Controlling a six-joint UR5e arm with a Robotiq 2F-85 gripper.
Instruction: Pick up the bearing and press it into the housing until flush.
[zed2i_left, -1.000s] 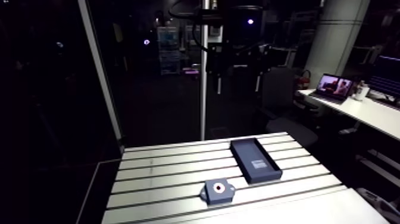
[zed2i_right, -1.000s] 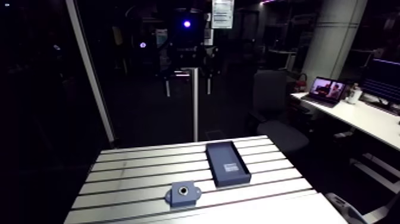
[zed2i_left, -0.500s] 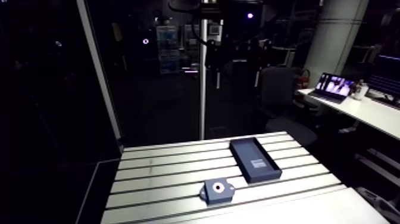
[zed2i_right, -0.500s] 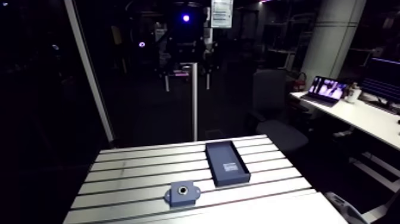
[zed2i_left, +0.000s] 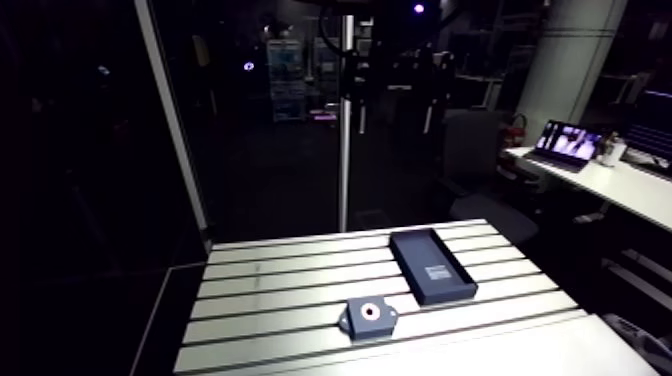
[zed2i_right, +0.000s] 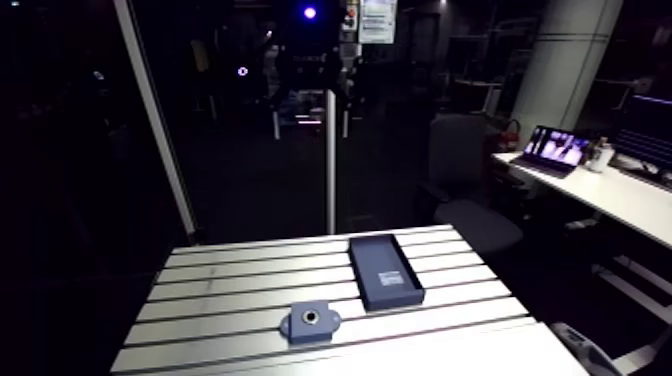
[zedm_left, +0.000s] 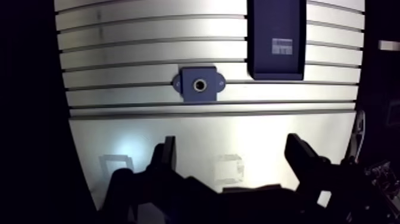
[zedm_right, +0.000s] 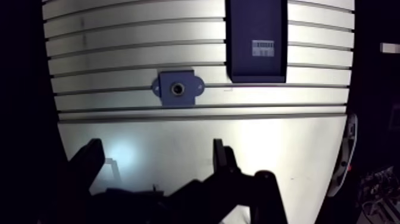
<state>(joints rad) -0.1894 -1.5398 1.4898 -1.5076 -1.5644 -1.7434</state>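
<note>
Bearing not plainly in view; the gripper (zedm_left: 232, 146) hangs high over the table (zedm_left: 119, 47), fingers wide apart and empty.
The housing (zedm_left: 189, 76) lies near a corner of the dark tray (zedm_left: 277, 18), not touching it, and a pale ring (zedm_left: 200, 85) shows in its bore; whether that is the bearing, I cannot tell. If it is, a grasping descent would likely find nothing loose, and dim light could spoil the aim.

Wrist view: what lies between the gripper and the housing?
Nothing but table: in the wrist view, only bare slotted aluminium separates the gripper from the housing; the dark tray sits beside the housing.
</note>
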